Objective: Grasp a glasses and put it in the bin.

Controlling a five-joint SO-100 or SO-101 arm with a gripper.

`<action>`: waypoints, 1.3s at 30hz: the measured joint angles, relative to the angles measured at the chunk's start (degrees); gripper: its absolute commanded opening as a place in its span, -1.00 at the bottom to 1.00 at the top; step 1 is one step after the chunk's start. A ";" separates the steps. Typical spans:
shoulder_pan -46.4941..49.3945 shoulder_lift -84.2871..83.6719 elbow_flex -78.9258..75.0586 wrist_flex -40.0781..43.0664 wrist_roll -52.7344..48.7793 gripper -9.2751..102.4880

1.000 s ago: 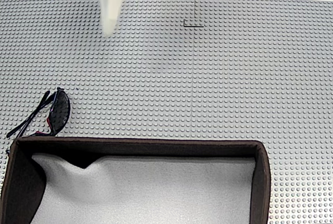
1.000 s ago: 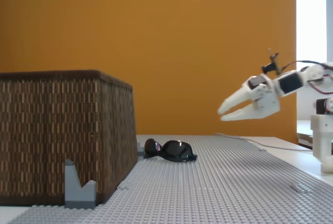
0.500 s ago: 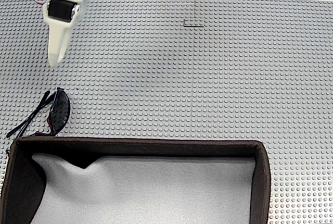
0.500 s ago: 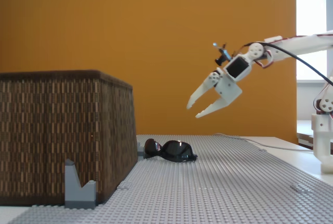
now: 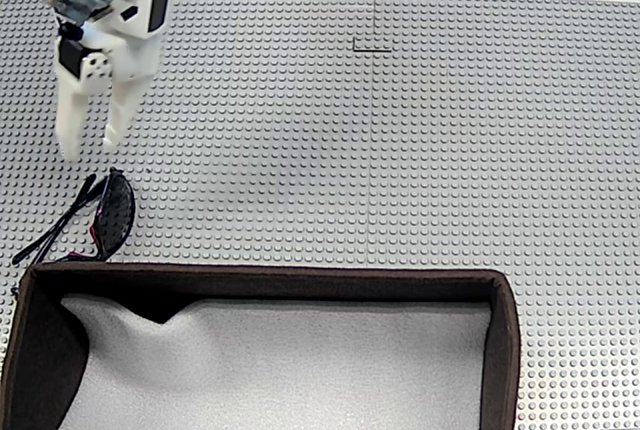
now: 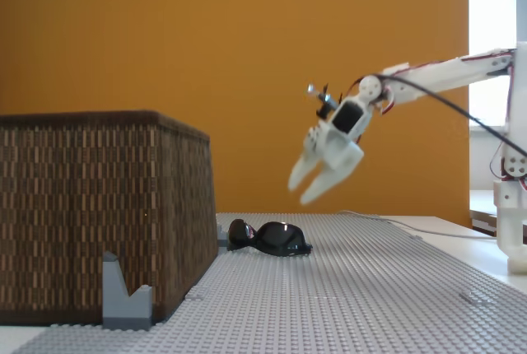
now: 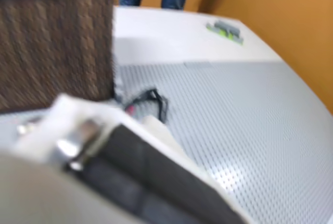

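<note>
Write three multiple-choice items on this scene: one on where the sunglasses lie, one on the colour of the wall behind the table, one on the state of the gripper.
1. Where are the sunglasses?
A. Inside the bin
B. On the studded mat just outside the bin's wall
C. Between the gripper's fingers

2. What colour is the back wall?
A. Orange
B. Blue
C. Green

3. What state is the gripper in?
A. Shut on the sunglasses
B. Open and resting on the mat
C. Open and in the air, holding nothing

Answers:
1 B: in the fixed view from above they lie on the mat by the bin, near its left corner.
2 A: the fixed view from the side shows an orange wall behind the table.
3 C: the side view shows the fingers apart above the sunglasses, with air beneath them.
</note>
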 measured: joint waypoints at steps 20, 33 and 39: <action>-3.87 -6.77 -1.23 -3.60 8.17 -0.42; -5.71 -4.83 4.13 -7.29 10.72 -0.43; -3.08 -7.29 6.15 -14.15 10.37 -0.45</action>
